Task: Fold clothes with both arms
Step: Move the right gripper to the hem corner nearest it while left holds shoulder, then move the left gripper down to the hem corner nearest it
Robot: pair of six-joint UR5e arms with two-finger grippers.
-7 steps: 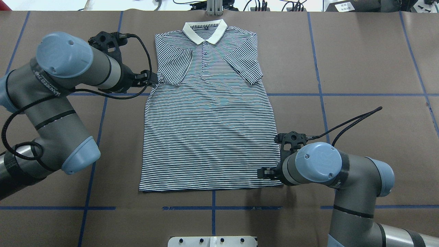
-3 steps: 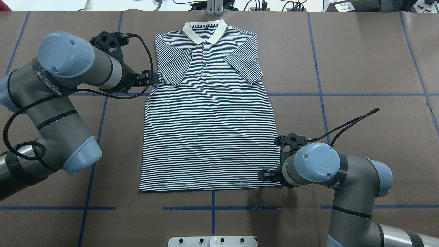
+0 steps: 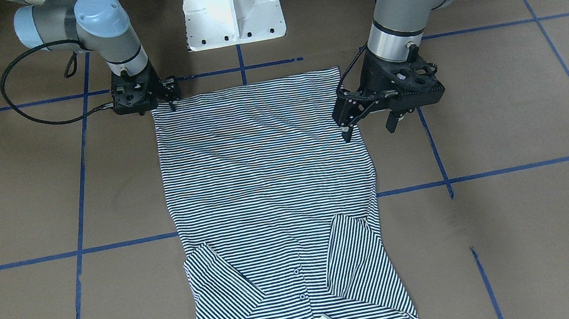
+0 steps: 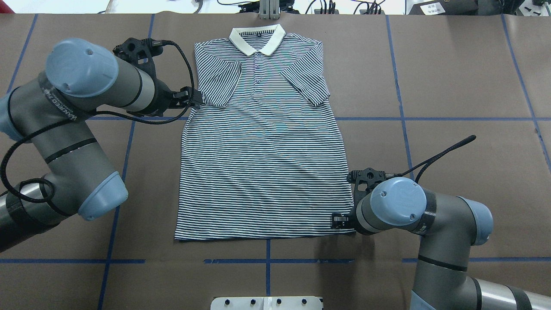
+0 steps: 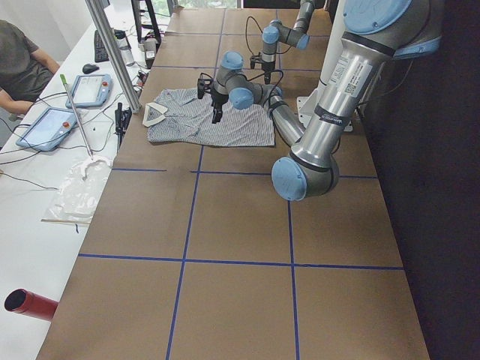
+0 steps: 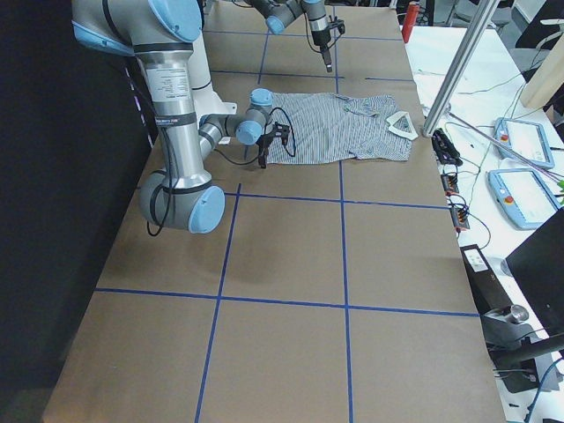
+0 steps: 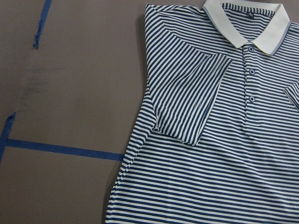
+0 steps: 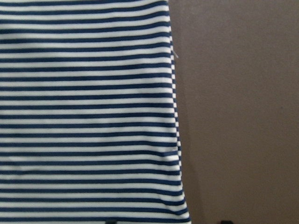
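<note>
The striped polo shirt [image 4: 262, 163] lies flat on the brown table, face up. Its white collar [image 4: 257, 39] is at the far edge and both sleeves are folded in over the chest. My left gripper [image 4: 191, 97] hovers beside the shirt's left side at the folded sleeve [image 7: 187, 107]. In the front-facing view it [image 3: 369, 129] is open and holds nothing. My right gripper [image 4: 338, 221] sits low at the near right hem corner. In the right wrist view the shirt's side edge [image 8: 175, 116] runs between its two parted fingertips, so it is open.
The white pedestal base [image 3: 232, 8] stands just in front of the hem. Blue tape lines [image 4: 430, 119] cross the brown table cover. An aluminium post [image 4: 269, 8] rises beyond the collar. A person [image 5: 19, 67] sits at a side bench with tablets [image 5: 90, 88] and cables.
My right gripper has lowered slightly at the hem, near the shirt's right corner. The left arm has barely moved. The shirt lies as before.
</note>
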